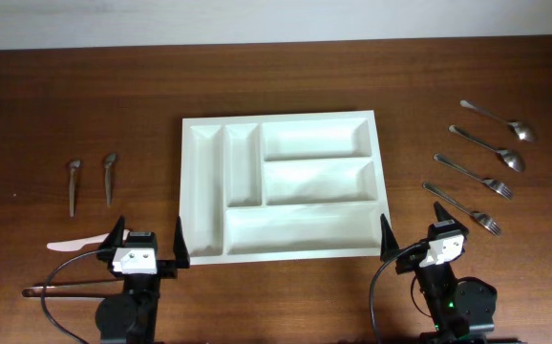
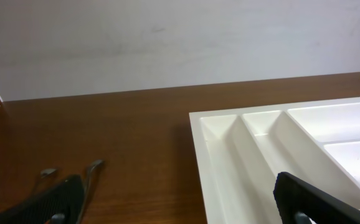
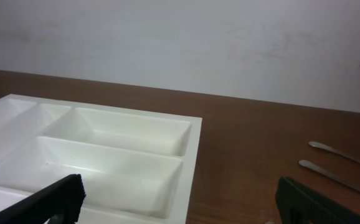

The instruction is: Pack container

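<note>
Grippers both spread wide, nothing between the fingers: left gripper [image 1: 148, 237] at the near left corner of the large white rectangular plastic cutlery tray [image 1: 295, 229], right gripper [image 1: 414, 229] just off its near right corner. Tray sits mid-table, steel spoons and forks [image 1: 472, 175] to its right, two short metal utensils [image 1: 110, 172] to its left.

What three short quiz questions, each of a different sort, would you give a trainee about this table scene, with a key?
1. True or false: the container already holds some cutlery.
2. Choose one: how many metal pieces lie on the table to the right of the container? A two, B four, C six.
3. Short answer: are the left claw and the right claw open or shut?

Key: 1 false, every compartment is bare; 2 B, two spoons and two forks; 3 both open, holding nothing.
</note>
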